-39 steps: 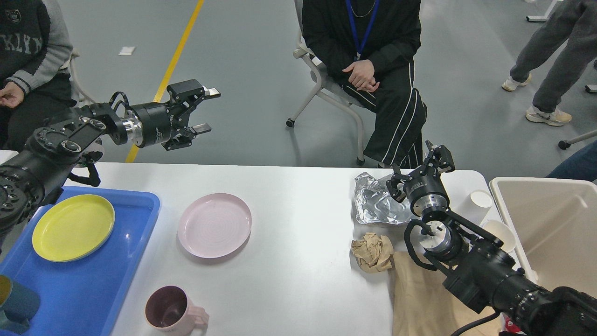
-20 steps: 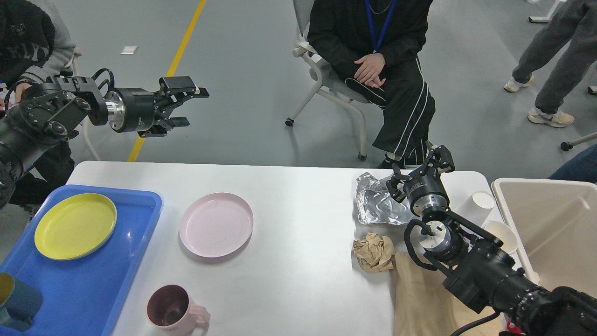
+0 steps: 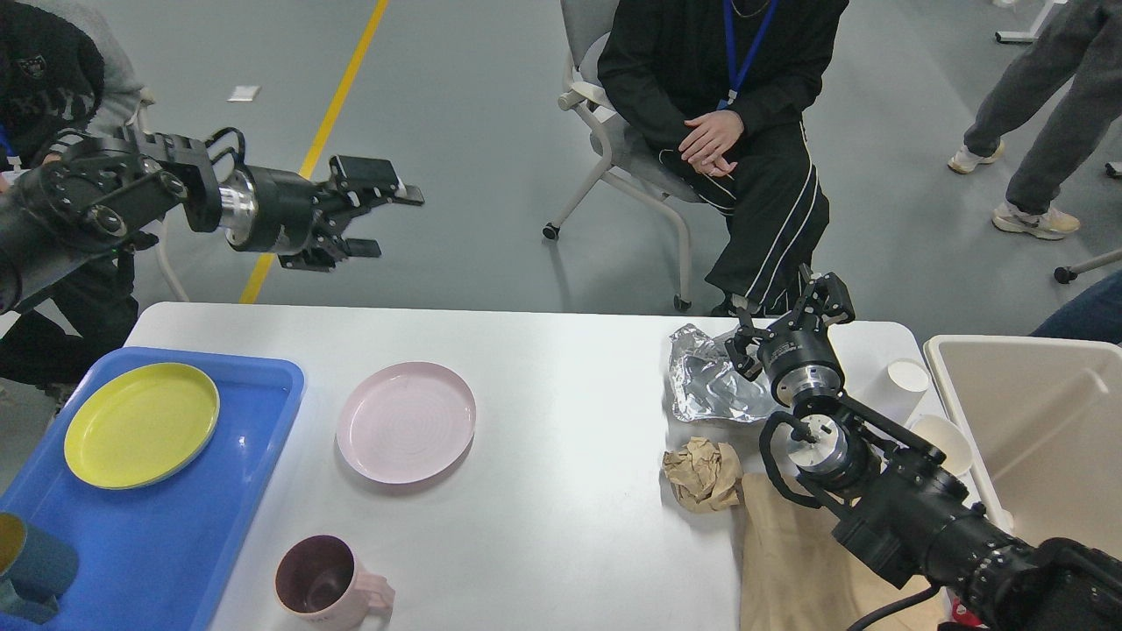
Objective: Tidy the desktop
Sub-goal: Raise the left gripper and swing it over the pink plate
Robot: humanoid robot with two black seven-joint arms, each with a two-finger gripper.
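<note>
Left gripper point(image 3: 386, 219) swung out rightward beyond the bench's far edge, jaws spread and empty, seated person in black point(image 3: 727, 114) shifted right in view

Cut off and hidden

The blue tray point(image 3: 219, 491) and teal cup point(image 3: 31, 570) ran off the left edge; the right arm covered part of the brown paper bag point(image 3: 789, 561).

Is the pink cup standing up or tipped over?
Standing up. The pink cup sits on the desktop with its dark round opening facing up.
</note>
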